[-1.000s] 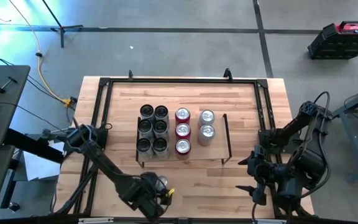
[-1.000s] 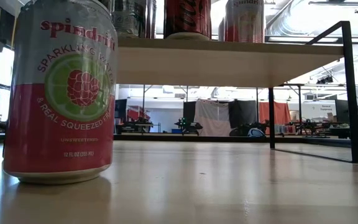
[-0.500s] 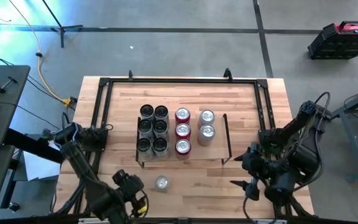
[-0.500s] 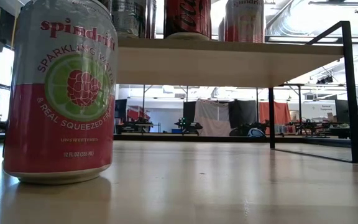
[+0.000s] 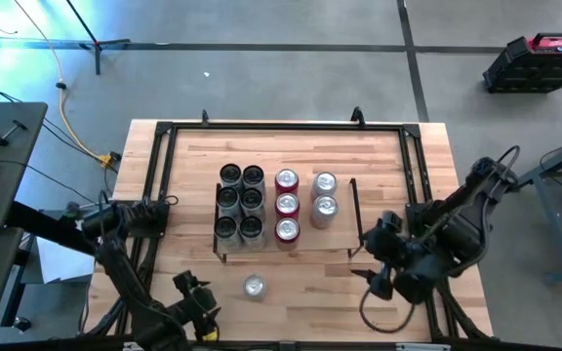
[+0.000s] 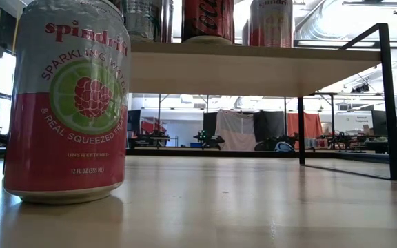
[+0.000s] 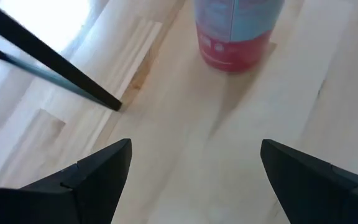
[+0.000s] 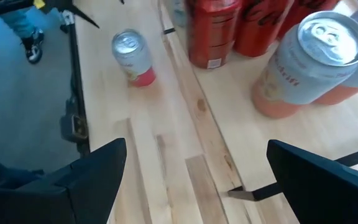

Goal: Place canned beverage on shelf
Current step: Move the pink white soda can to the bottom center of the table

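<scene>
A lone can (image 5: 253,286) stands on the bench (image 5: 310,302) before the shelf (image 5: 286,249). The left gripper (image 5: 195,304) has pulled back from it, jaws apart; the right gripper (image 5: 379,255) has moved closer, jaws apart.

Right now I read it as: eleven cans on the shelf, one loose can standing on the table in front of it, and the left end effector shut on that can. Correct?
Not quite. The left end effector is open and holds nothing; the can stands free on the table, as the high and left wrist views show. The eleven cans on the shelf are right.
</scene>
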